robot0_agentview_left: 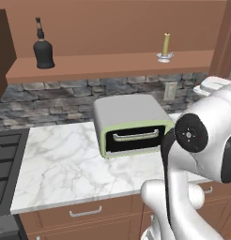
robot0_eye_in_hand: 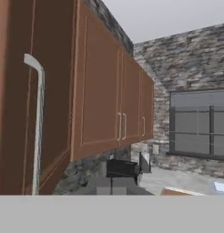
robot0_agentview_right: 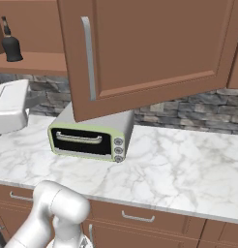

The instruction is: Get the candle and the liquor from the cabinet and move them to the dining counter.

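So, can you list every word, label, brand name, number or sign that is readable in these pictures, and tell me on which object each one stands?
None: no readable text appears in any view.
liquor: plain black bottle, no label visible.
candle: no marking.
toaster oven: three knobs, no legible figures or brand.
cabinet: bare wood door, silver handle.
Red dot on the arm's dark joint cap: a mark, not a character.

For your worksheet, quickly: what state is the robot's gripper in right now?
Gripper: closed, holding nothing; candle and liquor stand on the cabinet shelf.
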### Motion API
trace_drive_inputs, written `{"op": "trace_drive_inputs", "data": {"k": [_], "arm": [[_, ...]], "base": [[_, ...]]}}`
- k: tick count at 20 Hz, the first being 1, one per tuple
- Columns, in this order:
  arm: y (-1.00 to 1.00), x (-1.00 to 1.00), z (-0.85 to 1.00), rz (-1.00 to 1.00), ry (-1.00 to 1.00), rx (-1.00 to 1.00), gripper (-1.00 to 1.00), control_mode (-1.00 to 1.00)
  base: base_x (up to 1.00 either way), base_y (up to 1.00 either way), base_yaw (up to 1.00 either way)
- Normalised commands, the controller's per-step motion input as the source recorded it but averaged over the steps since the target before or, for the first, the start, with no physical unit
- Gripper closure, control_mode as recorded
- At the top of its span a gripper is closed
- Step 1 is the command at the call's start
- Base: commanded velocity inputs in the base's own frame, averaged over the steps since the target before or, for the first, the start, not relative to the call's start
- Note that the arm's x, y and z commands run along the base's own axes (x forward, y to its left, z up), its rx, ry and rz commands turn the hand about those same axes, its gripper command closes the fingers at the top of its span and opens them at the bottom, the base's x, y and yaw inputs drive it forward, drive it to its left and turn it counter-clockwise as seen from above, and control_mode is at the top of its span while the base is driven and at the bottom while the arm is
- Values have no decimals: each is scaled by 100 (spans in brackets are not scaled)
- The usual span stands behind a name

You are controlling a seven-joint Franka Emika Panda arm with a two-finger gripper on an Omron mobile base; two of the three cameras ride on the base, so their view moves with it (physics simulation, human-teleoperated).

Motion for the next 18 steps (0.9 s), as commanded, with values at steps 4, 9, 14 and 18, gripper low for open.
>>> {"op": "trace_drive_inputs", "data": {"k": [4, 9, 14, 18], "arm": [[47, 60, 0, -23, -11, 8, 100, -100], [57, 54, 0, -21, -7, 1, 100, -100], [32, 63, 3, -13, 0, 0, -100, -100], [-2, 65, 0, -14, 0, 0, -100, -100]], "base": [[0, 0, 0], [0, 0, 0], [0, 0, 0], [0, 0, 0]]}}
